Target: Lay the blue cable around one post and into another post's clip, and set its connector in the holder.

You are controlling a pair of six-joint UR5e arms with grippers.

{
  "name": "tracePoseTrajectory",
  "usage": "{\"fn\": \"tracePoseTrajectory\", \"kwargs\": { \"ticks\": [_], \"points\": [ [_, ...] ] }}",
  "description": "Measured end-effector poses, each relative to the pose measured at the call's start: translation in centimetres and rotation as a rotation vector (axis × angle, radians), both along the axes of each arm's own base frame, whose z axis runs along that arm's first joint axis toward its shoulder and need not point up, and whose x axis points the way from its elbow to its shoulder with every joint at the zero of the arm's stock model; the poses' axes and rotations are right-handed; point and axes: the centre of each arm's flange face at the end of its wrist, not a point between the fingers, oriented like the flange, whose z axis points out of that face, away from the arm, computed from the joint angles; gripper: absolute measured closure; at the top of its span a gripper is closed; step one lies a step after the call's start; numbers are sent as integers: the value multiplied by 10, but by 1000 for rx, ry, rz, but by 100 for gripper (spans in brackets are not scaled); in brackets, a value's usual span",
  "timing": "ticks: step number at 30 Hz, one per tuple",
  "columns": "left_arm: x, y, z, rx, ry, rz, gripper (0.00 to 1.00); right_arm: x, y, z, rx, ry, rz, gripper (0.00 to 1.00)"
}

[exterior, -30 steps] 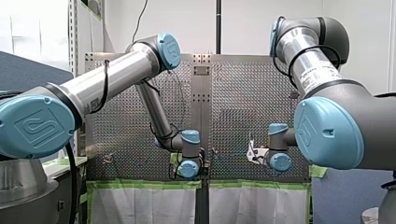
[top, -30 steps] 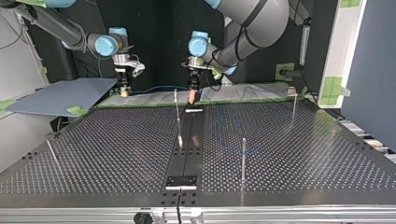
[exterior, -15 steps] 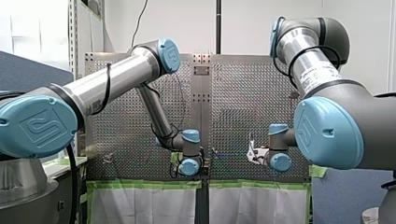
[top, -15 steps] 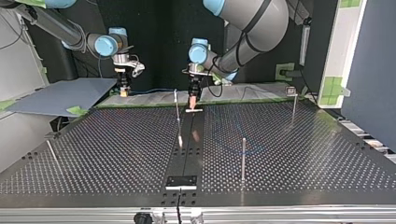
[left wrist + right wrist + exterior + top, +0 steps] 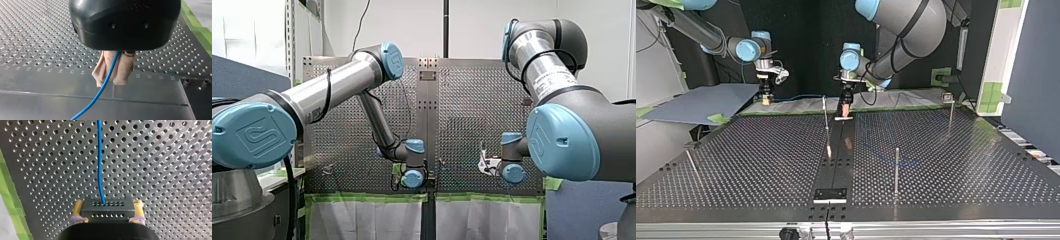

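The left gripper (image 5: 113,80) has its beige pads (image 5: 123,70) pressed together on the blue cable (image 5: 100,92). The cable drops out from between them and slants away over a smooth dark plate (image 5: 50,100) set into the table. The right gripper (image 5: 107,207) is clamped on the cable's connector (image 5: 107,204), a dark block with rows of small holes, with a yellow pad (image 5: 78,206) against each end. From the middle of that block the cable runs straight ahead above the perforated table (image 5: 162,170). Seen from across the table, both grippers hang at its far edge. The left one is over the far end of the dark plate down the table's middle. The right one is well apart at the top view's left, near a grey sheet (image 5: 701,102). The cable shows as a thin blue line strung between them. A thin post (image 5: 825,120) stands just beside the left gripper, though I cannot tell whether the cable touches it. A nearer post (image 5: 896,170) rises closer to the camera, and a far post (image 5: 950,112) with a small block on top stands at the view's right, both apart from the cable.
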Motion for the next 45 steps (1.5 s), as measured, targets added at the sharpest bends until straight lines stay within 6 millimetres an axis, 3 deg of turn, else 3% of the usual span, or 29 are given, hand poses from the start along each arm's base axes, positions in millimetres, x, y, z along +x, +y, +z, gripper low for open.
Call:
{"fn": "tracePoseTrajectory", "kwargs": {
  "ticks": [16,37,38,39,40,41,45],
  "points": [
    [11,-7,2,-6,-16,1,95,1,-17,8,-23,-5,-17,100],
    [25,-12,11,2,-27,9,95,-21,-40,5,-20,5,-81,100],
    [25,-12,10,4,-25,8,92,-22,-40,5,-18,6,-81,100],
    [25,-12,10,6,-23,8,26,-22,-40,4,-15,6,-82,100],
    [24,-12,10,7,-22,7,26,-23,-40,4,-14,7,-82,100],
    [24,-13,10,10,-20,5,0,-23,-41,4,-12,7,-82,100],
    [21,-15,9,41,-6,-17,0,-24,-40,3,-7,7,-82,100]
  ]
}}
